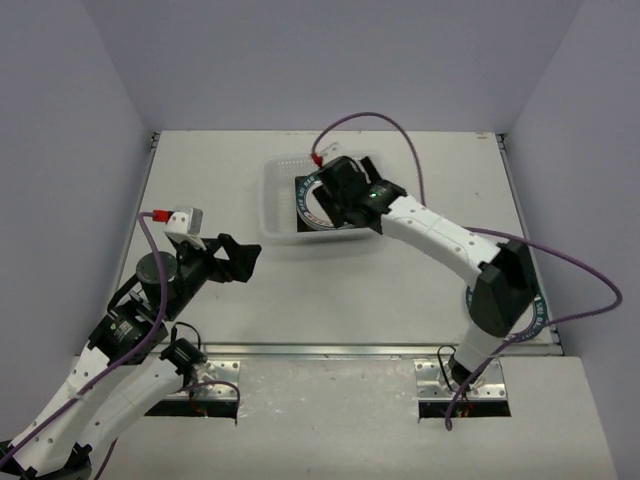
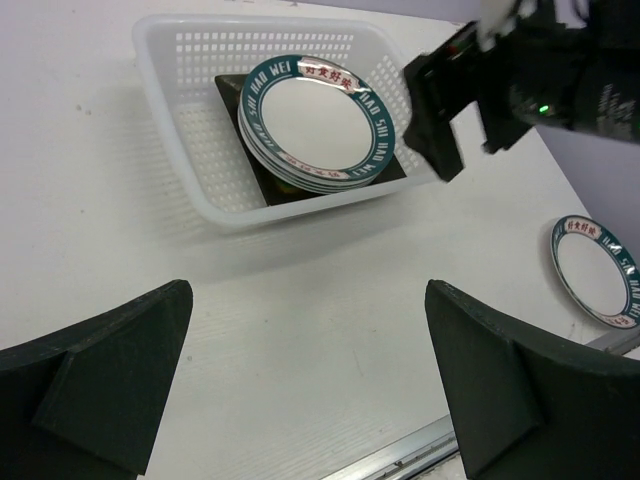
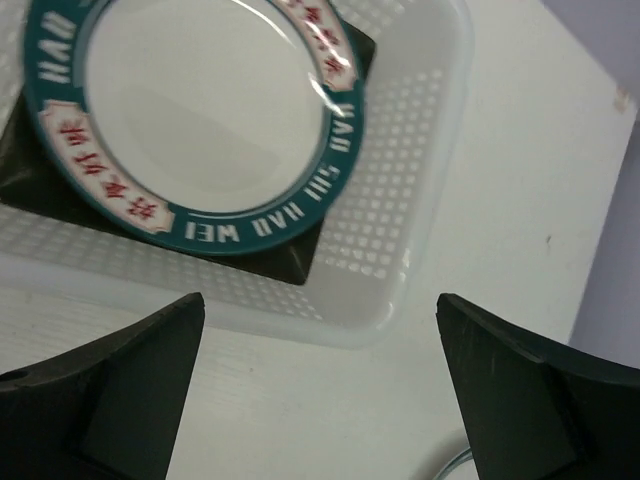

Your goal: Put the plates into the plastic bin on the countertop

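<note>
From above, the right gripper [image 1: 326, 194] hangs over the stacked plates [image 1: 303, 214] in the plastic bin [image 1: 271, 200]. The left gripper [image 1: 240, 258] gapes empty, well off the bin's near-left corner. Left wrist view: a lone plate [image 2: 597, 270] lies on the desk [image 2: 300, 330], right of the bin. Right wrist view: jaws spread wide, holding nothing.

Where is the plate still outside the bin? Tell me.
Left wrist view: the loose plate lies flat on the countertop at the frame's right edge, well clear of the plastic bin.
</note>
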Robot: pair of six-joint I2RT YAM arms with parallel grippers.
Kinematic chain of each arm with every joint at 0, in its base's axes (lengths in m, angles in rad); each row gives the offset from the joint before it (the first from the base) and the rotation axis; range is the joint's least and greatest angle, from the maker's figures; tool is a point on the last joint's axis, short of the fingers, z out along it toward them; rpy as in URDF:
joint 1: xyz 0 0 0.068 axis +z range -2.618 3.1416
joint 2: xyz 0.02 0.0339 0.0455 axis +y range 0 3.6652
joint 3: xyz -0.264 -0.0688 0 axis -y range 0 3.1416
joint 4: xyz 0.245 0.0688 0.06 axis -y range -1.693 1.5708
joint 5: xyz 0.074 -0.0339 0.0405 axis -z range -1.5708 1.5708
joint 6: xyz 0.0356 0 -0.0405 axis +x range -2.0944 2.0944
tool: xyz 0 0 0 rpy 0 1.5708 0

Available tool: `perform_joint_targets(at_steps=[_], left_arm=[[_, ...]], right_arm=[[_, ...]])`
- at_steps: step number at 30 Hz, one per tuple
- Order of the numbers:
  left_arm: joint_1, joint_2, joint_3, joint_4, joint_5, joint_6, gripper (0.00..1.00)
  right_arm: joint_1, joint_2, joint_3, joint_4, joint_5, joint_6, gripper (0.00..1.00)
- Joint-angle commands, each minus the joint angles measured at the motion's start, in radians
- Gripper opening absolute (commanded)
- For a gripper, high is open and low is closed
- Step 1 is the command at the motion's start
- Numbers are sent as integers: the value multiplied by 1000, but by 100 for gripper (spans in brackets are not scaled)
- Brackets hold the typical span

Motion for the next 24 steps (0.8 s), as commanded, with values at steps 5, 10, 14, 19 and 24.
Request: perform_joint_targets(at_steps=[5,10,14,19,24], left_arm=[[-4,5,0,31,-1,-1,100],[-4,2,0,32,7,1,100],[-4,-1,0,34,11,3,100],[-5,-17,-3,38,16,5,100],[-7,-2,-3,40,36,10,100]], right_arm=[[-277,-491,-416,-176,53,552,99],[-420,-603,-642,-149,141,575,99],[-511,-473,-626,-232,179,652,99],[-571,-198,-566,-479,317,875,99],[-649,-63,-589,-382,273,829,99]])
